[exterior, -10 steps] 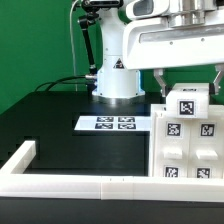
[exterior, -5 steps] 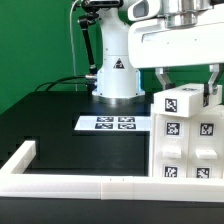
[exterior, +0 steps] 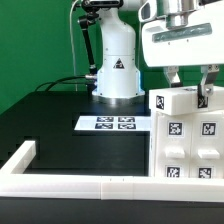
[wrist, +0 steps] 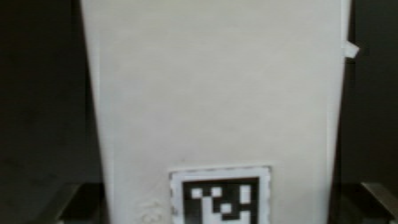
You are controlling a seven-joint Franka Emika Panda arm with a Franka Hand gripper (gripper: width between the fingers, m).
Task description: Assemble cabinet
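The cabinet (exterior: 188, 150), a large white box with black-and-white tags on its front, stands at the exterior view's right. A white tagged block (exterior: 180, 102) sits tilted on its top. My gripper (exterior: 188, 90) comes down from above, one finger on each side of this block, and is shut on it. In the wrist view the block's long white face (wrist: 214, 90) fills the picture, with a tag (wrist: 221, 198) at its near end. The dark fingers (wrist: 61, 202) show at both sides of it, around my gripper's middle (wrist: 214, 205). The cabinet's inside is hidden.
The marker board (exterior: 113, 123) lies flat on the black table in front of the robot base (exterior: 117, 75). A long low white border rail (exterior: 70, 185) runs along the front edge and turns back at the left (exterior: 20, 155). A green wall stands behind.
My gripper has turned in place. The block on the cabinet's top has turned and tilted with it. The cabinet body has not moved.
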